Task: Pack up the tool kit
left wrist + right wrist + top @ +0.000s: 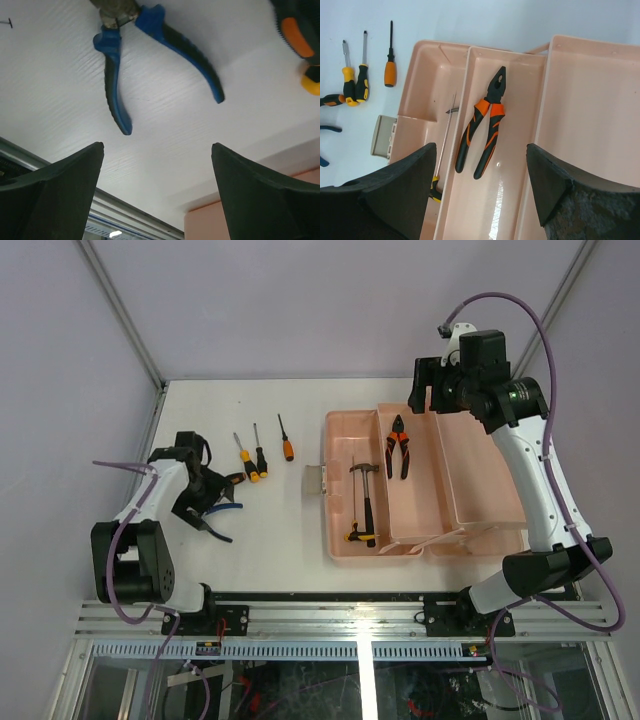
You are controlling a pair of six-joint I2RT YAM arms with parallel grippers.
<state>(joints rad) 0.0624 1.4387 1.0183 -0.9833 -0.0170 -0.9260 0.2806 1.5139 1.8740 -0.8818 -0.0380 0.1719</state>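
The open pink toolbox lies centre right. Orange-black pliers lie in its tray, and a hammer lies in its base. Blue-handled pliers lie on the table at the left and show in the left wrist view. My left gripper is open and empty just by them. Three screwdrivers lie in a row left of the box. My right gripper is open and empty, held high over the tray, with the orange pliers below it.
A fourth screwdriver with an orange-black handle lies beside my left gripper and shows in the left wrist view. The box's grey latch sticks out toward the screwdrivers. The table's near edge rail is close behind the left fingers.
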